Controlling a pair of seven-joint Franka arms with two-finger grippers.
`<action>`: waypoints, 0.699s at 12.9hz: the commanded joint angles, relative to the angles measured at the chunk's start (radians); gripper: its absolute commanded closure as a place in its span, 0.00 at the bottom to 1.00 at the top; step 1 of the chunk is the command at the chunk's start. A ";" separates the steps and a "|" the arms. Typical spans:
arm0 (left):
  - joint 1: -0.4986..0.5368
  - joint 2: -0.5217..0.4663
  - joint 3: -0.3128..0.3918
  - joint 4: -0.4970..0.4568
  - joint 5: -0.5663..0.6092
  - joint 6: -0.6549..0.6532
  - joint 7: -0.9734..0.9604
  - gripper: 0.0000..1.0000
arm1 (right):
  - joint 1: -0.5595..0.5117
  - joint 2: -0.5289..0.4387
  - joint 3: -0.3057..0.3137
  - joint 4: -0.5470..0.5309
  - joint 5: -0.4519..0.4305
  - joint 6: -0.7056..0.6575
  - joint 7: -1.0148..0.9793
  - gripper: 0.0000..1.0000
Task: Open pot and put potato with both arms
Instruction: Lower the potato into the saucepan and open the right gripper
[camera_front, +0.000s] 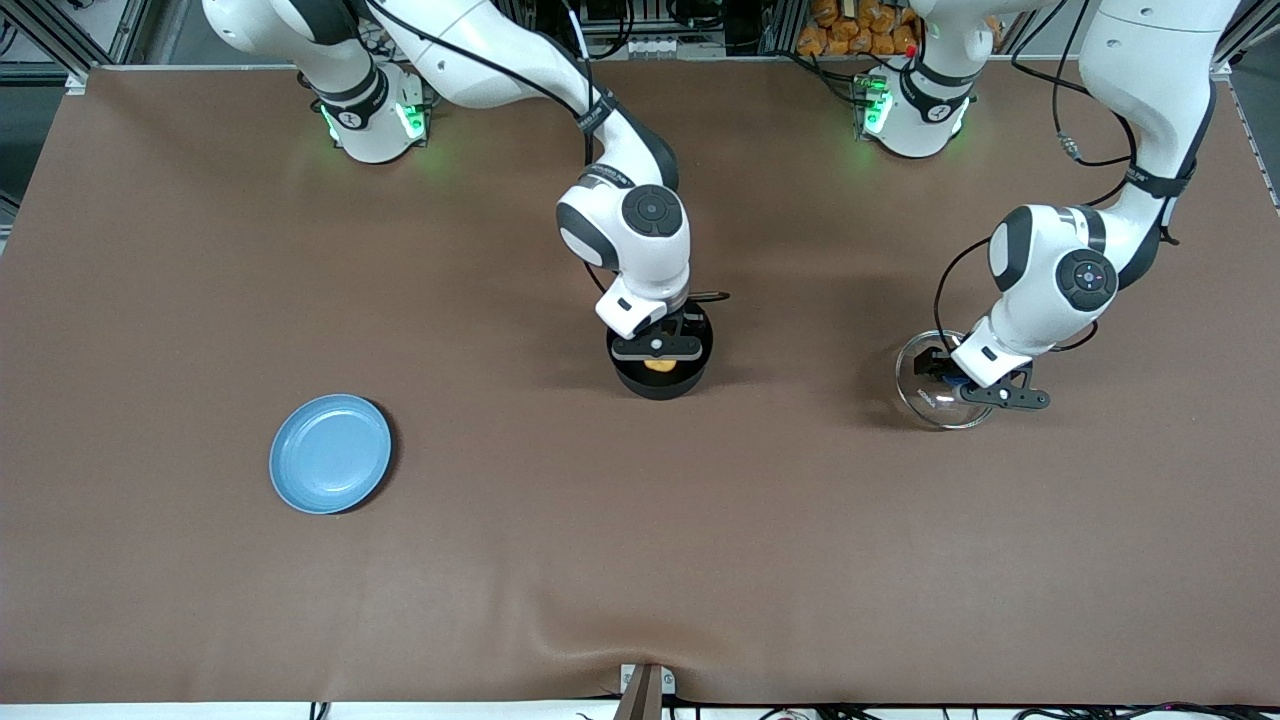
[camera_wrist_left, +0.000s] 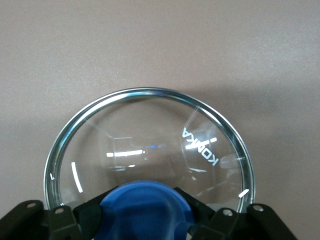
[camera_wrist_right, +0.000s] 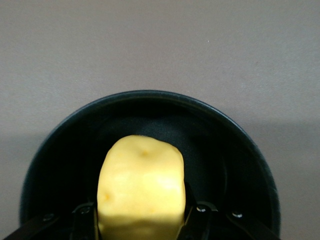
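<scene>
The black pot (camera_front: 661, 378) stands open near the table's middle, its handle (camera_front: 712, 296) mostly hidden by the right arm. My right gripper (camera_front: 660, 356) is shut on the yellow potato (camera_front: 659, 366) and holds it over the pot's mouth; in the right wrist view the potato (camera_wrist_right: 141, 187) sits between the fingers above the pot (camera_wrist_right: 65, 150). My left gripper (camera_front: 962, 385) is shut on the blue knob (camera_wrist_left: 145, 210) of the glass lid (camera_front: 925, 385), which is low over or on the table toward the left arm's end. The lid's rim (camera_wrist_left: 150, 94) shows in the left wrist view.
A flat light-blue plate (camera_front: 330, 453) lies on the brown cloth toward the right arm's end, nearer to the front camera than the pot. The arm bases stand along the table's back edge.
</scene>
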 joint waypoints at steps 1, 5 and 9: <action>-0.002 0.008 -0.009 -0.001 -0.018 0.028 0.009 1.00 | 0.011 0.035 -0.010 0.029 -0.028 0.018 0.001 1.00; -0.002 0.027 -0.012 0.001 -0.016 0.048 0.011 1.00 | 0.010 0.053 -0.010 0.029 -0.039 0.038 0.002 1.00; -0.003 0.065 -0.012 0.001 -0.016 0.106 0.012 1.00 | 0.010 0.060 -0.011 0.029 -0.037 0.040 0.005 0.75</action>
